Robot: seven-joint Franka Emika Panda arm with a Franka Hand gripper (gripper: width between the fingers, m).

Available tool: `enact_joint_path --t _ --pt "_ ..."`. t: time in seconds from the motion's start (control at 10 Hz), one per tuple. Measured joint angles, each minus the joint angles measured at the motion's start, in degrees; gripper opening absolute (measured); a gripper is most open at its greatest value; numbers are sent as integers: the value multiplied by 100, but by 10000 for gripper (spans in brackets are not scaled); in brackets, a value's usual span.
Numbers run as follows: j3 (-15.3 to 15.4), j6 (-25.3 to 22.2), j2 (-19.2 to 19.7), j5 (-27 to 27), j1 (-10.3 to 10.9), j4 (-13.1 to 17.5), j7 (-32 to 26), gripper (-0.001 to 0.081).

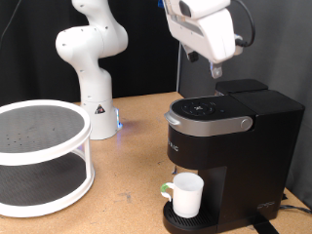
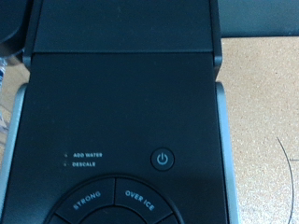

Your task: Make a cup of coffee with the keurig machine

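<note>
The black keurig machine [image 1: 229, 136] stands at the exterior view's right with its lid down and the silver-grey handle [image 1: 210, 123] at the front. The white cup [image 1: 186, 195] stands upright on the drip tray [image 1: 174, 220] under the brew head. My gripper [image 1: 216, 70] hangs above the back of the machine's top, apart from it; its fingers show as two separate tips, open and empty. The wrist view looks straight down on the machine's top [image 2: 121, 103], with the power button [image 2: 163, 159], the STRONG button [image 2: 86, 199] and the OVER ICE button [image 2: 140, 196]. No fingers show there.
A white round two-tier rack [image 1: 39, 156] stands at the exterior view's left. The white robot base [image 1: 93, 78] is behind it on the wooden table [image 1: 132, 161]. A thin dark cable [image 2: 288, 177] lies on the table beside the machine.
</note>
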Motion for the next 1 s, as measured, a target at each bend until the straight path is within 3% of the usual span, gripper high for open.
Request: enact_joint_path --t 0.3,0.4,0.5,0.6,0.7,0.8,0.9,1.0 --pt "2 362 -1 -17 0 -323 -103 805" --pt "13 680 -2 -16 0 -479 -105 710" --pt "29 1026 -6 -16 2 -651 -130 528" --pt "47 1391 -13 -11 3 -817 -168 528" --pt "69 1717 -21 7 3 -974 -189 391" --pt "84 1909 -25 36 4 -1095 -221 391" --pt "89 1977 -25 110 4 -1173 -306 194" --pt "90 1994 -26 236 6 -1223 -421 72"
